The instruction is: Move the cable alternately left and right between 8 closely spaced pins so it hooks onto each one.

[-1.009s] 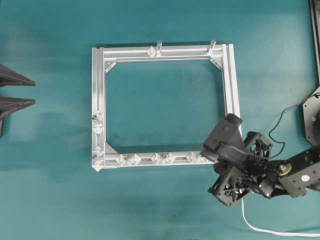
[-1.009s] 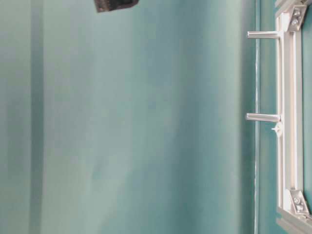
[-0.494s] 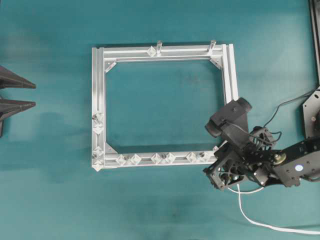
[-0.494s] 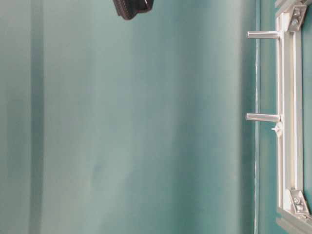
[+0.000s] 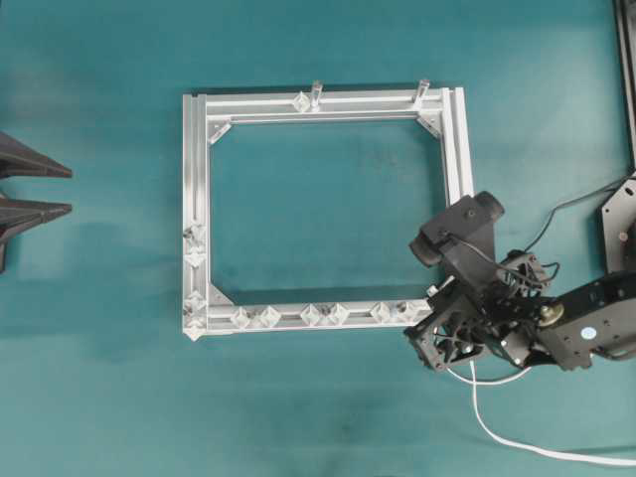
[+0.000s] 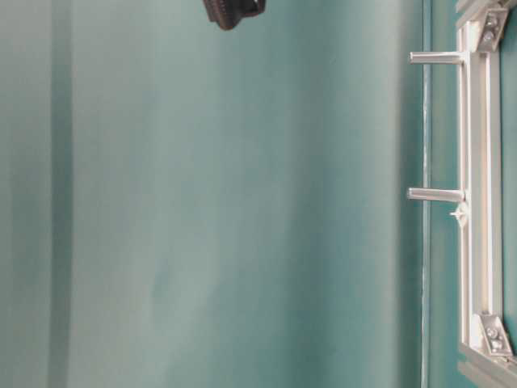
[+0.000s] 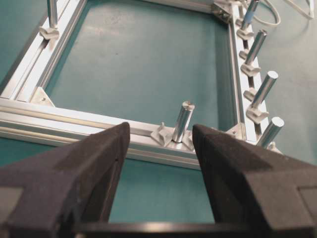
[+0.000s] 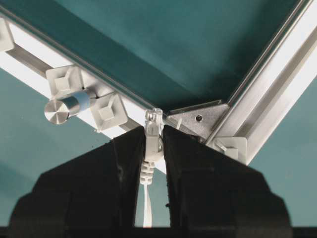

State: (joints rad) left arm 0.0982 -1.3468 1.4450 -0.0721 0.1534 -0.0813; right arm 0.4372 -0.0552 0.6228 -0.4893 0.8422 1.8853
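The silver frame point(image 5: 195, 179) lies flat, with the pins point(image 5: 325, 314) each between a pair of white clips along its near and left rails. My right gripper point(image 5: 425, 333) hovers at the frame's near right corner. In the right wrist view the gripper point(image 8: 152, 136) is shut on the clear plug point(image 8: 153, 124) of the white cable point(image 8: 147, 208), just over the corner bracket point(image 8: 200, 118) and beside one pin point(image 8: 58, 111). The cable point(image 5: 497, 432) trails off to the right table edge. My left gripper point(image 5: 45, 186) stays at the far left, open point(image 7: 158, 144) and empty, facing the left rail's pin point(image 7: 182, 121).
Two taller posts point(image 5: 316, 91) stand on the far rail and also show in the table-level view point(image 6: 436, 195). A dark part of the right arm point(image 6: 234, 10) shows at that view's top edge. A black base point(image 5: 618, 234) sits at the right edge.
My right gripper has turned and moved up toward the frame's near right corner, carrying the plug, and the cable has followed. The left gripper has not moved.
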